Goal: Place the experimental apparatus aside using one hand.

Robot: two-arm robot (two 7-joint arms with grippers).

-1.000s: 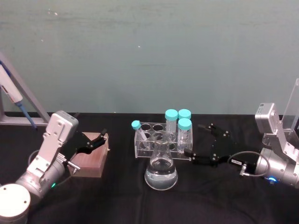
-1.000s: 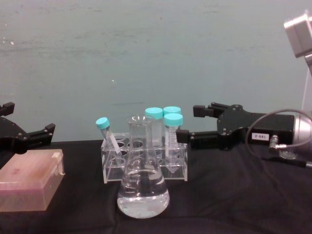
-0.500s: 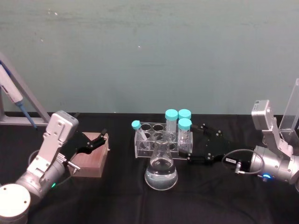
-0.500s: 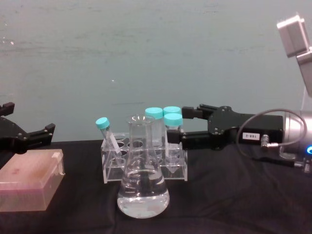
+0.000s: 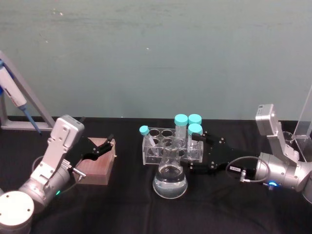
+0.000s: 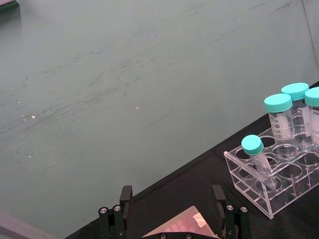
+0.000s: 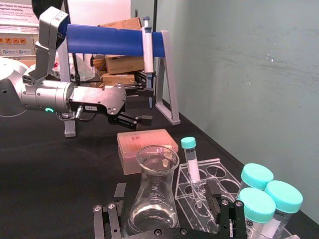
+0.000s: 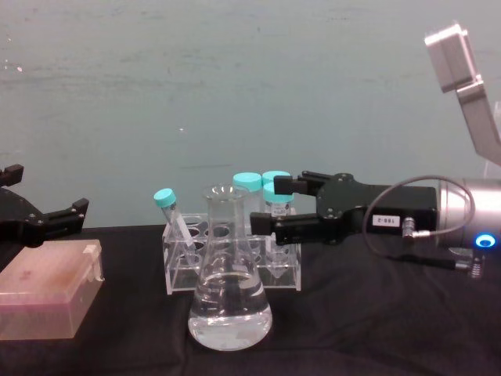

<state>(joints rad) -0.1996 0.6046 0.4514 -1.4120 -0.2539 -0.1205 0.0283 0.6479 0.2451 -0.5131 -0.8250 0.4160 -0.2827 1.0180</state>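
The black-covered desk carries everything. The right arm reaches in low from the desk's right edge, a blue ring glowing on its silver wrist and a grey cable looping beside it. Its right gripper lies level at the right end of the clear rack, jaws spread wide and gripping nothing. One finger sits on the far side by the upright tubes and the other on the near side toward the flask. Whether either finger touches the rack cannot be told. The left arm rests near the desk's left edge. Its left gripper is also open and empty, hanging just over the pinkish box, which lies flat toward the left edge, well apart from the rack. The rack stands at mid-desk, nearer the back edge than the front. The conical flask stands upright just in front of it, with clear liquid filling its wide base, close to the rack or against it. Three tubes with teal caps stand upright together at the rack's right end. A fourth, thinner tube leans in a hole at the rack's left end, its teal cap tipped outward to the left.
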